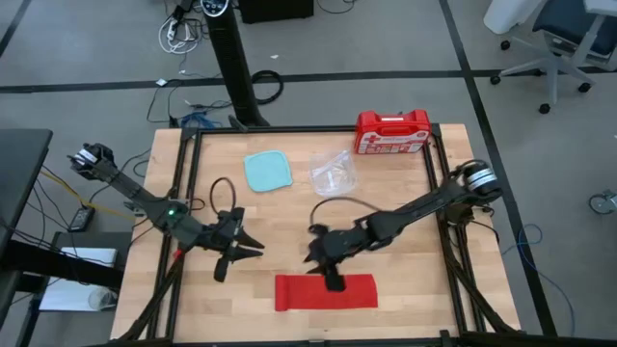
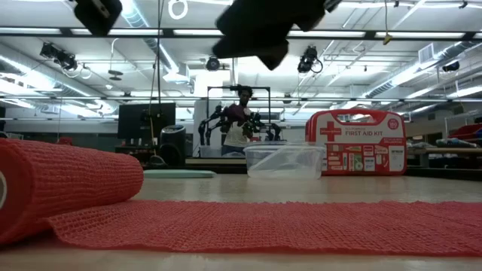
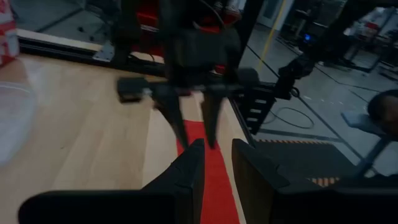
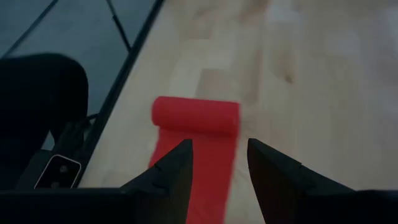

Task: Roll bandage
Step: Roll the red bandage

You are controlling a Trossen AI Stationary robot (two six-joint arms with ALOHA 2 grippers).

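Observation:
The bright red bandage lies flat on the wooden table near its near edge. Its left end is rolled into a short roll, which also shows in the right wrist view. My right gripper hangs open above the flat part of the band, clear of it, fingers slanting down to the left; in the low view it is high above the cloth. My left gripper is open and empty to the left of the bandage, pointing toward the right gripper.
A red first-aid case stands at the far right edge. A flat pale blue square and a clear plastic container sit in the far middle. Black frame rails run along the table's left and right sides.

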